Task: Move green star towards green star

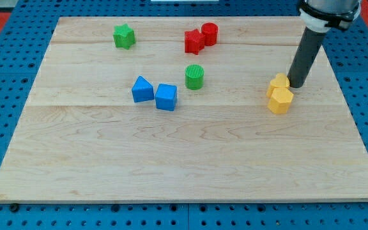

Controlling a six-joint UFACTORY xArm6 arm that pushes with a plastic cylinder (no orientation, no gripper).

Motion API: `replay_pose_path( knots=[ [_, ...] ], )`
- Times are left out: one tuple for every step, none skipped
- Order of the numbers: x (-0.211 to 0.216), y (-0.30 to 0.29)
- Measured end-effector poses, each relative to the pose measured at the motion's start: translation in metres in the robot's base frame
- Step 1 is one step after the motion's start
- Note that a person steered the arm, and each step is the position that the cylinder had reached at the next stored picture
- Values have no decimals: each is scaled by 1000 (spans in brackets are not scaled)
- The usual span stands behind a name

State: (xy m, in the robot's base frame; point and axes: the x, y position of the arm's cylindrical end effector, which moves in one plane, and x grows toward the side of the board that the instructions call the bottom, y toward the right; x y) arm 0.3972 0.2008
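The green star (124,36) lies near the view's top left of the wooden board (184,160). My tip (296,85) is far from it, at the view's right, touching or almost touching the right side of a yellow block (278,84). A yellow hexagon (280,101) sits just below that block, against it. No second green star shows. A green cylinder (195,76) stands near the board's middle.
A red star-like block (193,42) and a red cylinder (209,33) sit together at the top middle. A blue triangular block (142,89) and a blue cube (166,97) sit side by side left of the middle. Blue pegboard surrounds the board.
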Motion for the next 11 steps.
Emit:
replay_pose_path(
  knots=[
    [-24, -1],
    [-66, -19],
    [-75, -110],
    [-73, -191],
    [-96, -289],
    [-97, -388],
    [-138, -420],
    [-181, -386],
    [-163, -343],
    [-127, -332],
    [-115, -316]
  ],
)
